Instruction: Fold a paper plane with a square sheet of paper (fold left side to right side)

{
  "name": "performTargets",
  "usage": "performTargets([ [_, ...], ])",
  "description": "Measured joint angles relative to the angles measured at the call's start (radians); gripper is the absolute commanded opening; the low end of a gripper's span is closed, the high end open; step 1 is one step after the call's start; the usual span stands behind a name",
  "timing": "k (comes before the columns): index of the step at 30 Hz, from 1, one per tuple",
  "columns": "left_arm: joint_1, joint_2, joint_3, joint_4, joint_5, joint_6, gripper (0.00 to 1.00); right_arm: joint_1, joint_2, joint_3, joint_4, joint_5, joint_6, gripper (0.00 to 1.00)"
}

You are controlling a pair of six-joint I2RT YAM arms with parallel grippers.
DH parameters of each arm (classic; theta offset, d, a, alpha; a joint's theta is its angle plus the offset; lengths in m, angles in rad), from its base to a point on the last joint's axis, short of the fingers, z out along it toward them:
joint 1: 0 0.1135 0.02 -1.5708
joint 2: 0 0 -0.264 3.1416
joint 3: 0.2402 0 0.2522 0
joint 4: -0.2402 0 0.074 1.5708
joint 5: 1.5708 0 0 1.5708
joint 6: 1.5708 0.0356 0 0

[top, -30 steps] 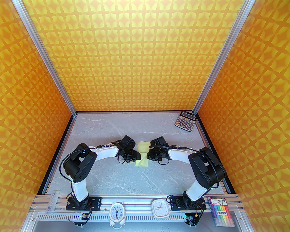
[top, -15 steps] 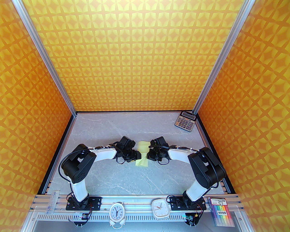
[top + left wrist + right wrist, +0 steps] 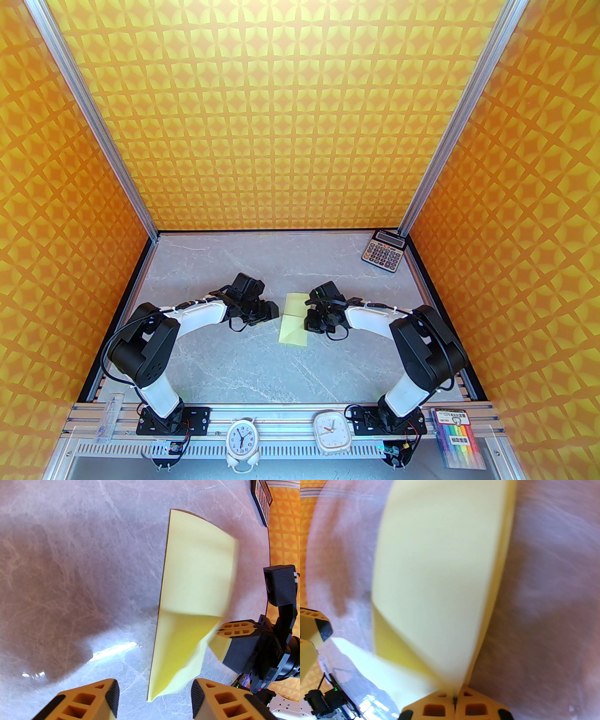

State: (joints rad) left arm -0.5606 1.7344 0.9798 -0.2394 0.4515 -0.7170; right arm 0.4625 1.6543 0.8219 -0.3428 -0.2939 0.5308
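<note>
At centre frame, the square sheet of paper (image 3: pixel 293 319) lies folded on the bench (image 3: pixel 225 356), its right edges pinched in the closed right end effector (image 3: pixel 454 697); the open left end effector (image 3: pixel 273 310), just left, should press the crease flat.

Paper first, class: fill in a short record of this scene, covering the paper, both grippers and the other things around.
paper: pale yellow, folded, on the table
left gripper: open, beside the paper's left edge, holding nothing
right gripper: shut on the paper's right edge
calculator: far right corner
markers: near right corner
</note>
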Motion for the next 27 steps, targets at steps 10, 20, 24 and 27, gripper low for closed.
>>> performTargets([
  [10,-0.03,0.019,0.0,0.022,0.015,0.0,0.55,-0.005,-0.068,0.0,-0.059,0.013,0.007,0.06],
  [20,-0.047,0.113,0.031,0.062,0.039,-0.001,0.55,-0.003,0.017,-0.002,0.031,-0.051,0.018,0.05],
  [24,-0.047,0.119,0.035,0.082,0.046,-0.005,0.55,0.016,0.035,0.009,0.054,-0.066,0.018,0.05],
  [27,-0.047,0.12,0.036,0.087,0.047,-0.005,0.55,0.033,0.049,0.022,0.06,-0.073,0.018,0.05],
])
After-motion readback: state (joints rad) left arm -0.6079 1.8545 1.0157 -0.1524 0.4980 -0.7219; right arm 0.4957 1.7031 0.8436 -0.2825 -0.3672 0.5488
